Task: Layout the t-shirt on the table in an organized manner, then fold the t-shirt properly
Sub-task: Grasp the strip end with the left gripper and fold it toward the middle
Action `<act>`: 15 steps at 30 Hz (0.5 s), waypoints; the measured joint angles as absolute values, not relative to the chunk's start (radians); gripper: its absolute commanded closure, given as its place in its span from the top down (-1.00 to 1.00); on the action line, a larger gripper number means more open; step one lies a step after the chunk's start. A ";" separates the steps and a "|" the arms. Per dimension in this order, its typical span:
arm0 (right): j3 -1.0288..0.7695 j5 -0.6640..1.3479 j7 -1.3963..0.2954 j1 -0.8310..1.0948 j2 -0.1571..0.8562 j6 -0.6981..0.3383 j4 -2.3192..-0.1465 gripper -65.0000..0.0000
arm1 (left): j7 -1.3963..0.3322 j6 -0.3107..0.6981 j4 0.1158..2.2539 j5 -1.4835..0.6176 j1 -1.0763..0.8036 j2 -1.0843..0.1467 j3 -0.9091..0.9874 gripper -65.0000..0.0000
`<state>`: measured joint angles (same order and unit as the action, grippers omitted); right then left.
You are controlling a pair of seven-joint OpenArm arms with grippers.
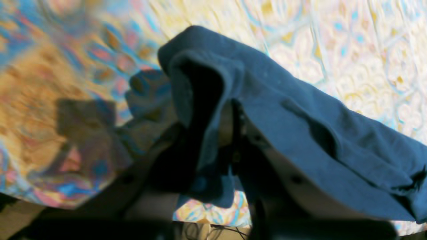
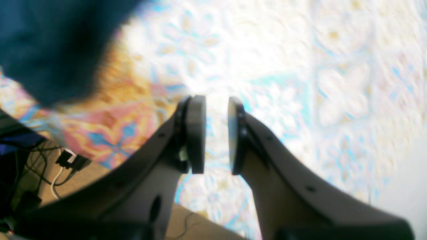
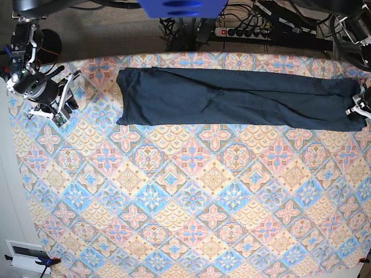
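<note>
Our left gripper (image 1: 230, 123) has its jaws squeezed tight on the t-shirt (image 3: 232, 97). In the left wrist view, dark blue cloth goes down between the two jaws and folds over them. Part of it hangs down on one side, and more of it runs off to the right edge of that view. That view is blurry, so we cannot see the pads well.

Our right gripper (image 2: 217, 135) has its jaws a little apart, and nothing is between them. We can see the bright, flowery table (image 3: 191, 197) cloth through the gap. A bit of the dark blue shirt shows in the top left corner of the right wrist view, away from the jaws.

From the base view, the t-shirt lies on the far part of the table as a long, flat, dark blue strip. It runs from side to side, with some small wrinkles near the middle. The left gripper (image 3: 360, 108) is at the shirt's end on the right side of that view, right at the picture's edge. The right gripper (image 3: 65, 99) is near the other end of the strip, over the table, close to the shirt but not touching it.
</note>
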<state>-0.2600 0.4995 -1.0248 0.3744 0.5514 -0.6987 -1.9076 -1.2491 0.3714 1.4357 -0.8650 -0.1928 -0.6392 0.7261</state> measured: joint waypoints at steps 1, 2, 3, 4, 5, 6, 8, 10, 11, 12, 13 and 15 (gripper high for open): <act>-0.263 0.503 -1.024 0.374 0.551 -0.699 -1.908 -0.66 | -1.251 0.371 1.457 -0.866 -0.202 -0.636 0.718 -1.00; -0.265 0.508 -1.021 0.373 0.551 -0.699 -1.908 -0.66 | -1.254 0.369 1.491 -0.851 -0.215 -0.624 0.700 -1.00; -0.265 0.510 -1.018 0.371 0.551 -0.699 -1.908 -0.66 | -1.256 0.367 1.533 -0.844 -0.227 -0.604 0.677 -1.00; -0.266 0.514 -1.017 0.373 0.550 -0.699 -1.908 -0.66 | -1.257 0.367 1.580 -0.846 -0.238 -0.575 0.656 -1.00; -0.267 0.513 -1.018 0.374 0.549 -0.699 -1.908 -0.66 | -1.259 0.374 1.627 -0.854 -0.251 -0.543 0.640 -1.00; -0.268 0.511 -1.023 0.377 0.549 -0.699 -1.908 -0.66 | -1.261 0.374 1.672 -0.866 -0.264 -0.501 0.629 -1.00; -0.268 0.506 -1.024 0.374 0.551 -0.699 -1.908 -0.66 | -1.255 0.377 1.738 -0.880 -0.283 -0.429 0.625 -1.00; -0.268 0.510 -1.018 0.373 0.551 -0.699 -1.908 -0.66 | -1.264 0.374 1.769 -0.857 -0.297 -0.377 0.632 -1.00; -0.267 0.509 -1.018 0.374 0.551 -0.699 -1.908 -0.66 | -1.272 0.371 1.769 -0.850 -0.300 -0.357 0.635 -1.00; -0.267 0.509 -1.018 0.375 0.551 -0.699 -1.908 -0.66 | -1.284 0.371 1.769 -0.842 -0.299 -0.334 0.635 -1.00; -0.266 0.509 -1.018 0.374 0.551 -0.699 -1.908 -0.66 | -1.291 0.371 1.769 -0.846 -0.293 -0.311 0.634 -1.00; -0.265 0.511 -1.017 0.374 0.551 -0.699 -1.908 -0.66 | -1.289 0.371 1.774 -0.852 -0.286 -0.266 0.634 -1.00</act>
<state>-0.2649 0.5106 -1.0168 0.3737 0.5510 -0.6991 -1.9079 -1.2888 0.3710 1.7737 -0.8520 -0.2855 -0.2665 0.6342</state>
